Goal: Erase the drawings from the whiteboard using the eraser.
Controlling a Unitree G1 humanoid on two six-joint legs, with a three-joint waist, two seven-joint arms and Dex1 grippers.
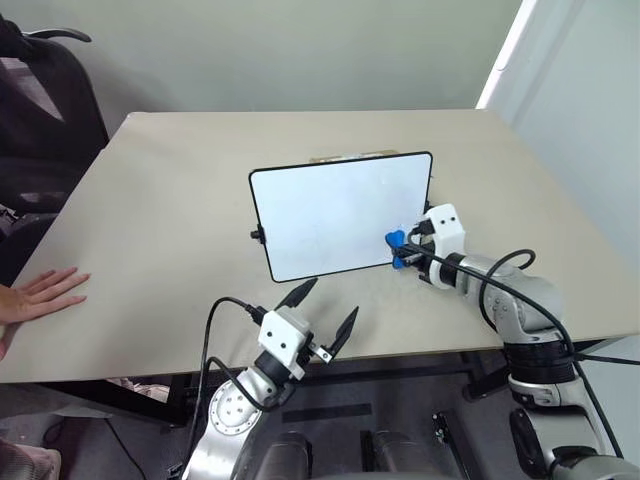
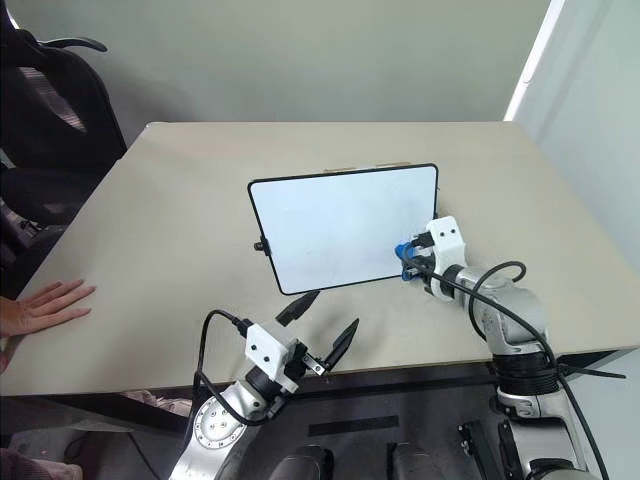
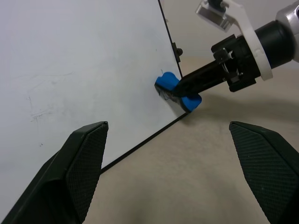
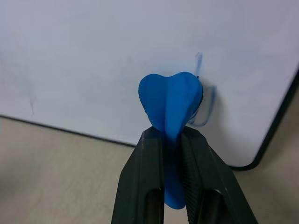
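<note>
eraser point(image 4: 171, 105) pinched soft and buckled in clenched right gripper point(image 4: 173, 135) against whiteboard point(image 1: 330, 215) near right corner, over drawings point(image 4: 205, 100); looked light, squashy, best gripped mid-block; left gripper point(image 1: 318, 312) spread, empty.

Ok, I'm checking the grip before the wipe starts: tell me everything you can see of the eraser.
The eraser is a small bright blue block that looks soft: squeezed between the right gripper's two black fingers, it bulges into a heart-like shape above them. Its far end is at the whiteboard near the lower corner on the robot's right, over thin blue drawings that peek out beside it; actual contact cannot be confirmed. It is off the table.
</note>
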